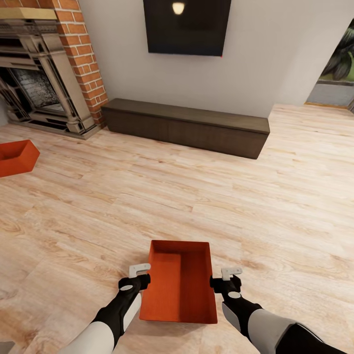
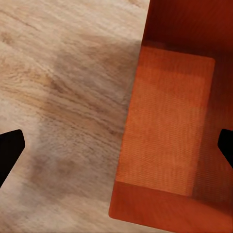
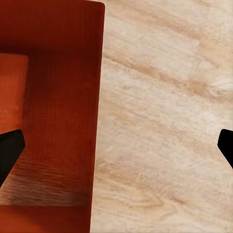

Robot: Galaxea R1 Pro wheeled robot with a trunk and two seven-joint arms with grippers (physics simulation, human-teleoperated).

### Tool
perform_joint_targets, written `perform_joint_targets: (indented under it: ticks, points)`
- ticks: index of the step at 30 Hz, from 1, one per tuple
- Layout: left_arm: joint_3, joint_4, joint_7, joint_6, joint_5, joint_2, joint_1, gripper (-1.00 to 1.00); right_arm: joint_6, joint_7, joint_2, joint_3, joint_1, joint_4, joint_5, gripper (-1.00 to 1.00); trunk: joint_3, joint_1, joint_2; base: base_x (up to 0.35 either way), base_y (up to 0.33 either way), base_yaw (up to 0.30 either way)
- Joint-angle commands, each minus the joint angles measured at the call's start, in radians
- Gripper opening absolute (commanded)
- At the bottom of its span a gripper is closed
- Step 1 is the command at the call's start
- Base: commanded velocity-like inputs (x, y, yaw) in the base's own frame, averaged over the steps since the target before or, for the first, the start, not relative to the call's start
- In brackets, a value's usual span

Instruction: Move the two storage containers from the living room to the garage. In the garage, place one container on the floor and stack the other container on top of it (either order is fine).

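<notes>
Light wood planks cover the living room floor (image 1: 196, 196), and one orange-red storage container (image 1: 179, 287) sits on them directly ahead of the robot, open side up. The left tool (image 1: 140, 275) stands at its left wall and the right tool (image 1: 227, 278) at its right wall, each with its fingers spread wide and one finger on either side of that wall, not closed on it. The second storage container (image 1: 14, 156) lies well apart at the far left, near the red brick fireplace (image 1: 49, 78). A long dark low cabinet (image 1: 187, 125) runs along the wall under a black TV (image 1: 187, 24).
</notes>
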Motion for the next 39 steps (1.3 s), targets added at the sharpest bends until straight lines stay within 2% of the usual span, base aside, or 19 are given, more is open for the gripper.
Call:
perform_joint_targets:
  ticks: [1, 11, 39]
  points:
    - [0.002, -0.002, 0.002, 0.005, 0.003, -0.001, 0.0, 1.0, -0.003, -0.003, 0.001, 0.009, 0.0, 0.0, -0.009, 1.0, -0.004, 0.004, -0.008, 0.0, 0.0, 0.0]
    - [0.004, -0.002, 0.002, 0.005, 0.003, -0.001, 0.0, 1.0, -0.004, -0.004, 0.036, 0.008, 0.0, 0.0, -0.009, 1.0, -0.035, 0.042, -0.078, 0.0, 0.0, 0.0]
    - [0.003, -0.002, 0.001, 0.007, 0.001, 0.001, 0.0, 1.0, -0.005, -0.004, 0.038, 0.008, 0.0, 0.001, -0.009, 1.0, -0.123, 0.15, -0.274, 0.0, 0.0, 0.0]
